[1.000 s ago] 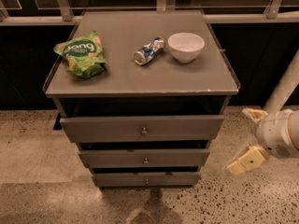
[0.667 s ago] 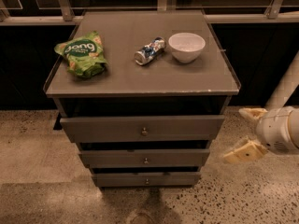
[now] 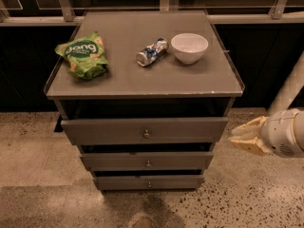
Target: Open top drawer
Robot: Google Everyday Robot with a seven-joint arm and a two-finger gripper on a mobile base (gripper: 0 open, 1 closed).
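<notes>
The top drawer (image 3: 109, 130) is the widest grey front of the cabinet, just under its top, with a small round metal knob (image 3: 147, 134) at its centre. A dark gap shows above the front. My gripper (image 3: 232, 136), cream coloured, hangs at the right of the cabinet at the height of the top drawer, just off its right end. It points left towards the drawer and touches nothing. Its fingers (image 3: 247, 126) stand a little apart and hold nothing.
Two narrower drawer fronts, the middle drawer (image 3: 114, 161) and the bottom drawer (image 3: 118, 182), sit below. On the cabinet top (image 3: 142, 82) lie a green snack bag (image 3: 81, 55), a crushed can (image 3: 152, 52) and a white bowl (image 3: 189, 47). A white post (image 3: 289, 87) stands at the right. The floor is speckled.
My gripper has stayed nearly in place, just off the right end of the top drawer. Its fingers look closer together than before. The drawers have not moved.
</notes>
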